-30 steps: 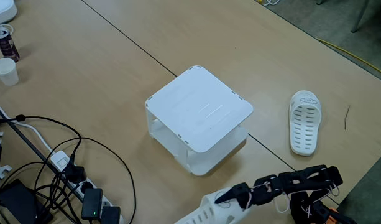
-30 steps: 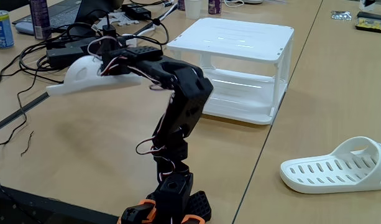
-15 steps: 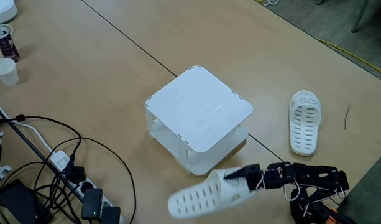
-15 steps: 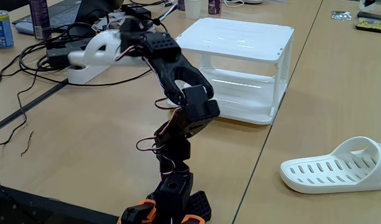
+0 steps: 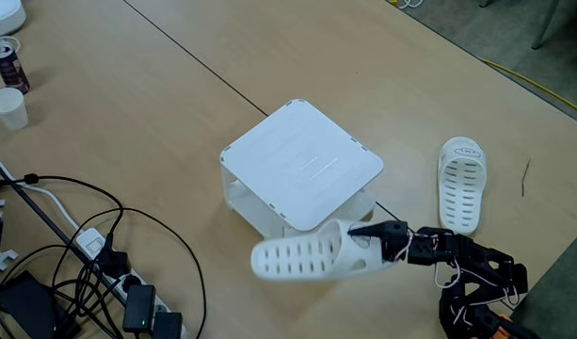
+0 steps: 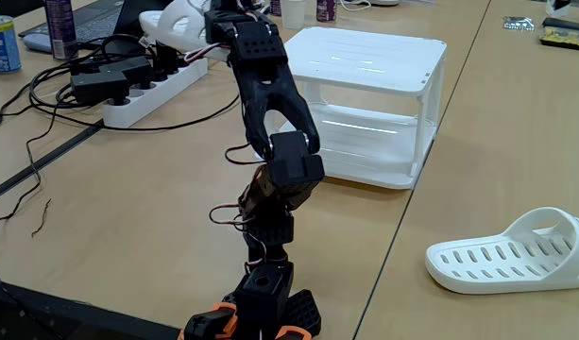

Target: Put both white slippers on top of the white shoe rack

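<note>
Beside the white shoe rack [image 5: 302, 165], I am carrying one slipper [image 5: 302, 258] clenched in the claw [image 5: 371, 247] (toe grip); the heel, the free end, is held out about level.

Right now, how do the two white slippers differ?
The held slipper is in the air, gripped by the end effector beside the white shoe rack; the other slipper lies flat on the table, untouched. The held one points sideways in a fixed view, the other lengthwise. Both are white with slotted soles.

One white slipper [image 5: 302, 258] airborne beside white shoe rack [image 5: 302, 165]; other slipper [image 5: 461, 185] on table
</note>
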Available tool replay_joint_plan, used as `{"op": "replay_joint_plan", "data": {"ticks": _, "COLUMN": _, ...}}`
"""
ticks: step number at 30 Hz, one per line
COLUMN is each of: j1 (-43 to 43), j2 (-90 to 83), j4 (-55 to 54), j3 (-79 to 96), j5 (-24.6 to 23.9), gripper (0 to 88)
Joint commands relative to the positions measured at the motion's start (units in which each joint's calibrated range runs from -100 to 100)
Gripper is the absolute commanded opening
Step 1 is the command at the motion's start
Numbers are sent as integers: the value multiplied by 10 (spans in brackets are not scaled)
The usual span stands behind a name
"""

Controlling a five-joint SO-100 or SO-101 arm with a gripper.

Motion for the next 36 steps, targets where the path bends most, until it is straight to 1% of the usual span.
{"op": "replay_joint_plan", "data": {"ticks": 1, "j1": 43, "j2": 33, "j4": -2, "j3": -106, "j5": 4, "gripper": 8}}
{"op": "replay_joint_plan", "data": {"ticks": 7, "j1": 84, "j2": 154, "j4": -3, "j3": -231, "j5": 4, "gripper": 8}}
{"op": "replay_joint_plan", "data": {"ticks": 17, "j1": 108, "j2": 320, "j4": -4, "j3": -374, "j5": 4, "gripper": 8}}
{"op": "replay_joint_plan", "data": {"ticks": 36, "j1": 176, "j2": 506, "j4": -4, "j3": -545, "j5": 4, "gripper": 8}}
